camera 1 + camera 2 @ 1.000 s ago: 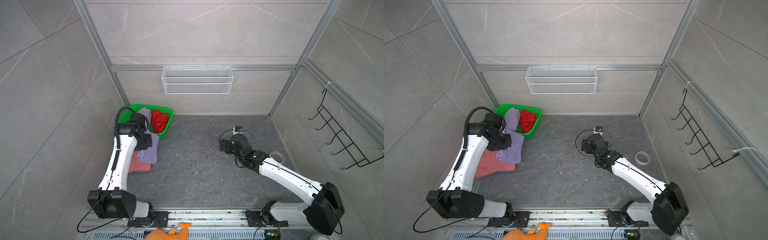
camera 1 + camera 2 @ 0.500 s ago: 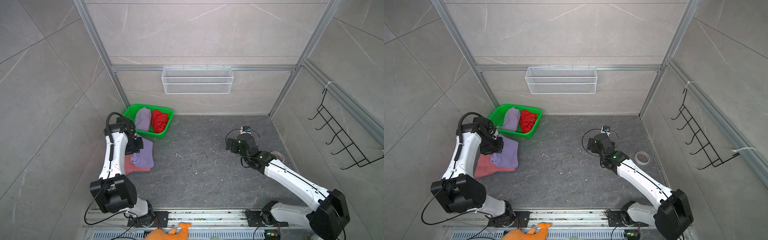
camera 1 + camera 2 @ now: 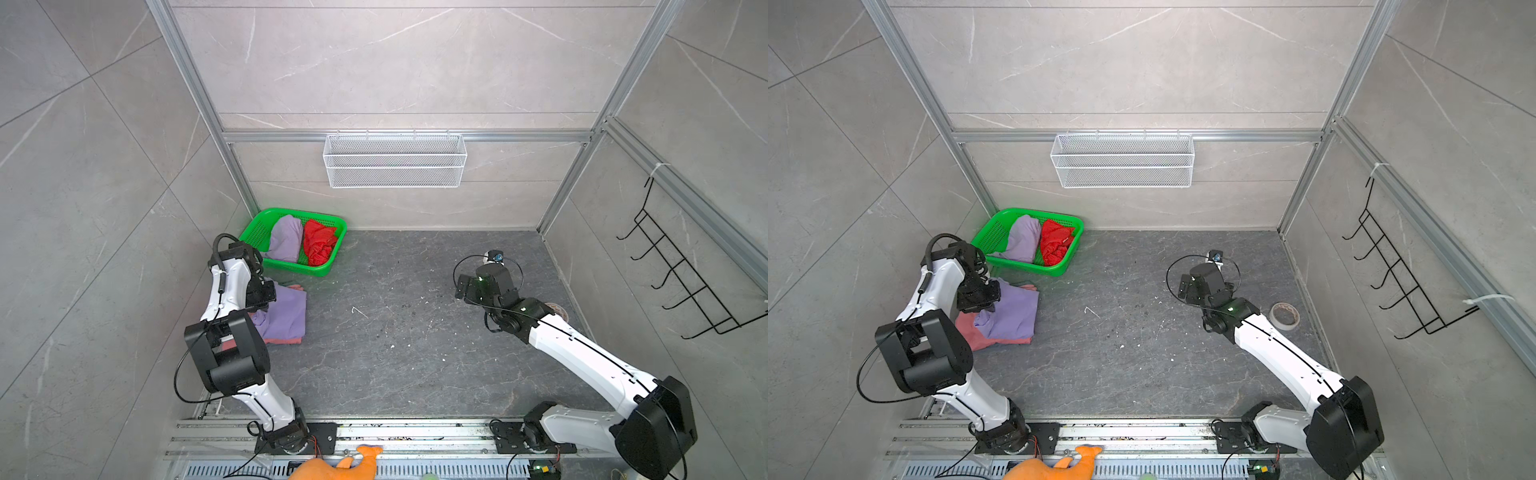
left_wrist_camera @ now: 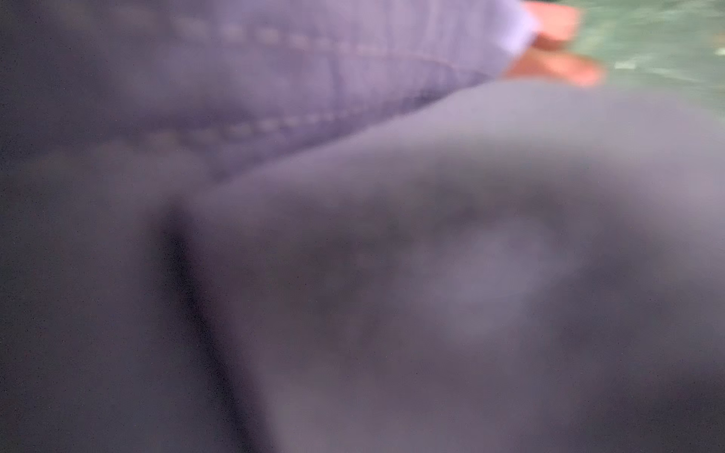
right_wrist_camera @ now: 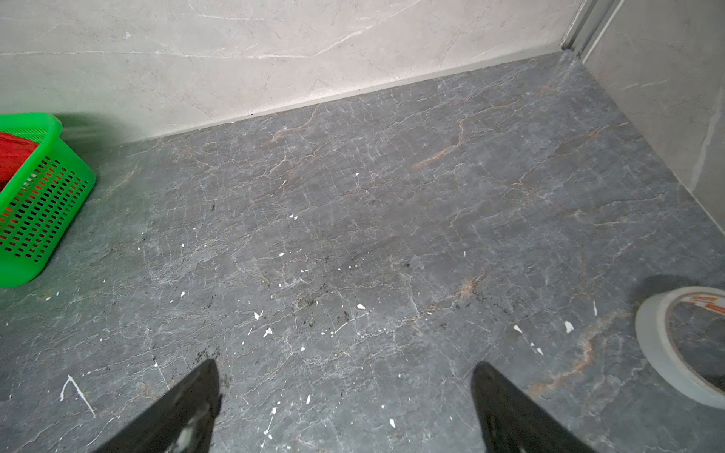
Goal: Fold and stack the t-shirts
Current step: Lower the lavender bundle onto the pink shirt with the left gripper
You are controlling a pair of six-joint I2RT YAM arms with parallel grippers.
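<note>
Grey stone floor (image 3: 395, 332) is the biggest thing here, and the green basket (image 3: 301, 270) sits in its far corner. Just in front of the basket lies the folded lavender t-shirt (image 3: 286, 311), on top of the pink t-shirt (image 3: 967, 328), whose edge peeks out underneath. Inside the basket wait a second lavender t-shirt (image 3: 286, 239) and the red t-shirt (image 3: 318, 245), both crumpled.

The left gripper (image 3: 978, 299) is above the pile, at the end nearest the basket. Its jaws are squeezed narrow. I cannot tell if cloth is pinched between them, because its own camera sees only blurry purple cloth. The right gripper (image 5: 345, 368) hangs over bare floor, well away from the basket, with its jaws wide and nothing in them. A little tape roll (image 3: 1284, 316) lies even farther from the basket.

I think the job right now is laying this shirt on the pile. To do it well, the left gripper should let go slowly of any cloth it holds, then go straight up. A sideways pull could drag the soft cloth and pop the fold open.
</note>
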